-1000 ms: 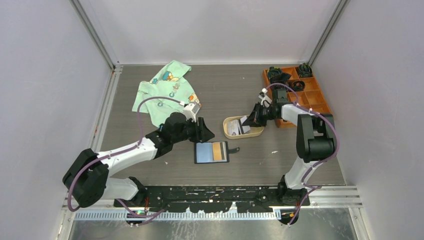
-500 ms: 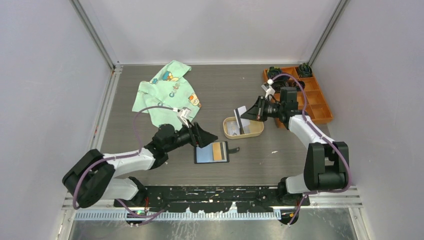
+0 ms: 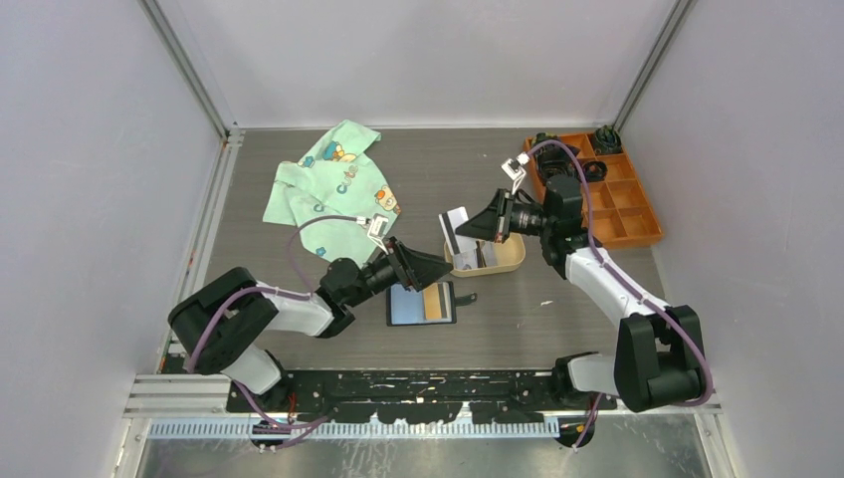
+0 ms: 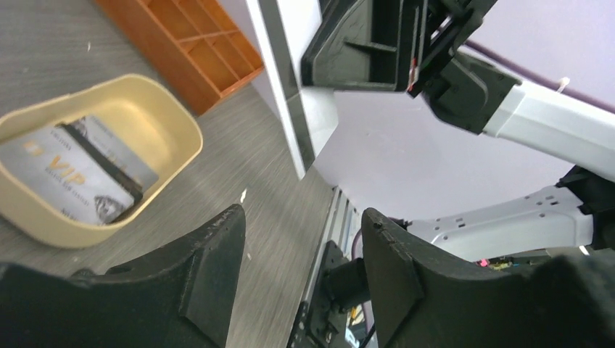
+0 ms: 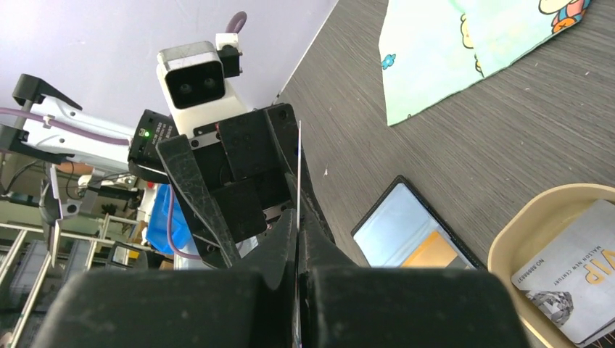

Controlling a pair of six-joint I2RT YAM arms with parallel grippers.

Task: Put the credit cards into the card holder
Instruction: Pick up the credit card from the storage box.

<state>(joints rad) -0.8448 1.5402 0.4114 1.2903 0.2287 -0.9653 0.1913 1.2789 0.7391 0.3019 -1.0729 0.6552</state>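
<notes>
The black card holder (image 3: pixel 422 304) lies open on the table, with a pale window and a tan patch showing inside (image 5: pixel 417 235). My right gripper (image 3: pixel 461 231) hangs above the tray's left end, shut on a white credit card (image 3: pixel 454 225) with a dark stripe. That card shows edge-on (image 5: pixel 298 163) between the pressed fingers (image 5: pixel 298 221). My left gripper (image 3: pixel 442 267) points right, just above the holder's upper edge, open and holding nothing (image 4: pixel 303 214). More credit cards (image 4: pixel 69 174) lie in the beige tray (image 3: pixel 513 261).
A mint printed cloth (image 3: pixel 333 184) lies at the back left. An orange compartment box (image 3: pixel 617 204) with dark items stands at the back right. The beige tray (image 5: pixel 516 235) sits just right of the open holder.
The right gripper has lifted a card out of the tray and carried it left. The left arm has swung right over the holder's upper edge, and its jaws stand wider apart.
</notes>
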